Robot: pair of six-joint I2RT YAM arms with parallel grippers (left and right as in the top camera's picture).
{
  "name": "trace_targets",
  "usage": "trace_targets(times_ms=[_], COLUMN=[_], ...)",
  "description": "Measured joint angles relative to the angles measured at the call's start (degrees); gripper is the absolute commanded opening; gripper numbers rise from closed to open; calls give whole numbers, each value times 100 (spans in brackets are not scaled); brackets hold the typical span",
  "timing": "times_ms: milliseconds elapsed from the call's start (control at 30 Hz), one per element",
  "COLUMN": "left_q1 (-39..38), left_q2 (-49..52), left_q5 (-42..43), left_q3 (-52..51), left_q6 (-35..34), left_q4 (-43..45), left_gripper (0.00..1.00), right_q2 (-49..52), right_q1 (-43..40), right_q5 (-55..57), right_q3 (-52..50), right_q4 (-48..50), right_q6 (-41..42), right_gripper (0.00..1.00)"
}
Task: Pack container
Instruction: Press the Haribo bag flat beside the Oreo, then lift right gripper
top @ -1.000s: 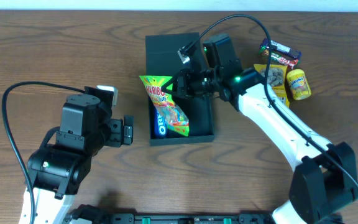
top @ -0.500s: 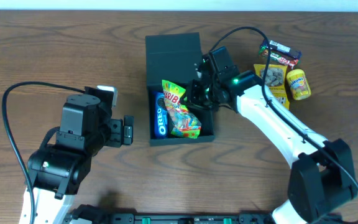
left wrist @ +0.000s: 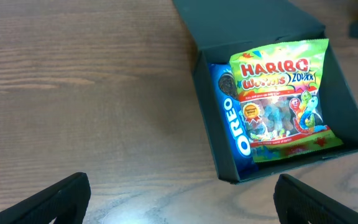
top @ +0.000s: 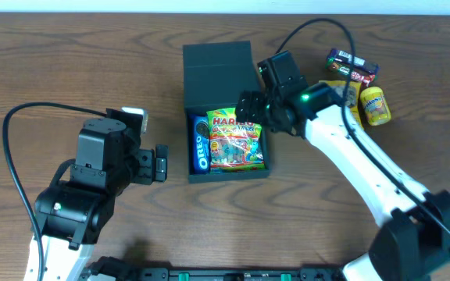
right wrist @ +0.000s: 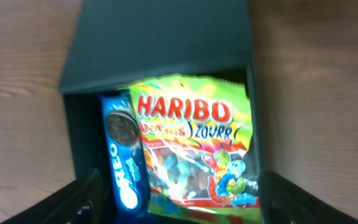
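The black container (top: 229, 175) sits open on the table (top: 69, 62) with two snacks inside.

Its lid (top: 217, 74) lies flat behind it. Inside, a bright Haribo bag (top: 237, 140) lies flat and fills most of the room. A blue Oreo pack (top: 201, 146) lies along the left wall of the container, touching the bag. The right gripper (right wrist: 180, 190) hangs over the back part of the container, near the lid, with its fingers spread wide and nothing in them. The left gripper (left wrist: 182, 196) is off to the left of the container, well above the table, and its fingers are spread wide and hold nothing too. To the right of the container wait a yellow jar (top: 376, 105) and a dark packet (top: 351, 66).
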Motion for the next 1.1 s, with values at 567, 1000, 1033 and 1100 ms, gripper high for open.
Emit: trace_targets(times_ms=[567, 1000, 1033, 1100], left_q1=[0, 0, 0, 0], left_q2=[0, 0, 0, 0], left_q5=[0, 0, 0, 0], left_q3=[0, 0, 0, 0], left_q6=[0, 0, 0, 0], left_q4=[7, -17, -20, -17], left_gripper=[95, 95, 95, 95], right_q2=[1021, 2063, 2092, 2111], right_q1=[658, 658, 658, 658], right_q5=[874, 1370, 1377, 1386], right_q3=[44, 20, 20, 20], right_q4=[487, 632, 632, 629], right_q6=[-542, -269, -251, -232], right_gripper=[1, 1, 1, 1])
